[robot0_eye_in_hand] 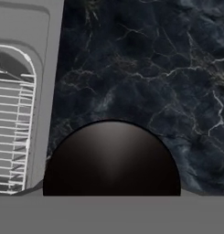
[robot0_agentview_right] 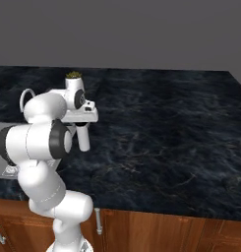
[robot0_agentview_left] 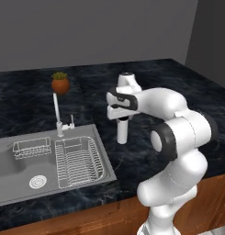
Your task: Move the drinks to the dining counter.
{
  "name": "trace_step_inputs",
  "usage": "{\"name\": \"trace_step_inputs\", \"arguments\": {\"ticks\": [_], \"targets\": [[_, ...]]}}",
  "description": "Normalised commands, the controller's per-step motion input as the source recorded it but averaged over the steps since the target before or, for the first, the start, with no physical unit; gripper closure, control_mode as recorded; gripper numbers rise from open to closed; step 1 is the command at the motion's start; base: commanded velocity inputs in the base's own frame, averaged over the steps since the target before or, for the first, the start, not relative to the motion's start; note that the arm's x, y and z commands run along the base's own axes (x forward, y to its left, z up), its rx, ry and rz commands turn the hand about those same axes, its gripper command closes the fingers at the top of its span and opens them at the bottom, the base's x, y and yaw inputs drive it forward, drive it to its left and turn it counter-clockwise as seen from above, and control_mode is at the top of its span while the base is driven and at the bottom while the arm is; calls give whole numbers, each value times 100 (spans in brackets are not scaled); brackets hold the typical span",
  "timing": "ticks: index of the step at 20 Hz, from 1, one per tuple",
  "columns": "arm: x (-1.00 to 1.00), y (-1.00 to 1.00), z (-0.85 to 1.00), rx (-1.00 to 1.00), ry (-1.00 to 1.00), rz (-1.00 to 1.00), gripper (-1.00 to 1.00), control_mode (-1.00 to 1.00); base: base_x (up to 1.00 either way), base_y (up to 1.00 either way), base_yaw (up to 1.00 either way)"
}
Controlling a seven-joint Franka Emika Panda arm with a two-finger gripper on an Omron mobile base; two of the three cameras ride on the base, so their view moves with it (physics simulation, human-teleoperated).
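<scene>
A: Here we are over the dining counter, black marble with faint white veins, and the gripper has the tall white cylinder hanging under it, pointing straight down.

B: The hand view gives us that black cap as a big dark dome right at the bottom, just where the fingertips would be. So I'd call the hand closed around the top of the cylinder, though the fingers themselves are hidden by it.

A: Is the base on the stone? From the left it looks close to touching, just right of the sink. From the right its foot reads near the surface too, but I can't tell if it's actually resting.

B: Same here. My read: this is the set-down. To do it well, keep the cylinder upright, lower gently until the bottom sits flat, and only then open.

A: A tall, narrow thing like that tips easily, I'd guess.

B: It does, so release without any sideways drag, then lift straight up clear of the cap.

A: And the spot?

B: Bare counter beneath it, with the wire dish rack in the sink off to one side. The faucet and the little potted plant stand well apart. I'd keep it off that sink rim.
</scene>
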Motion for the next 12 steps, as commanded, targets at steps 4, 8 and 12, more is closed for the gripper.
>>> {"name": "trace_step_inputs", "arguments": {"ticks": [4, 8, 12], "targets": [[9, 0, -22, 0, 10, 0, 100, -100, 0, 0, 0], [0, 0, -13, 0, 2, 0, 100, -100, 0, 0, 0], [0, 0, -27, 0, 0, 0, 100, -100, 0, 0, 0]]}}
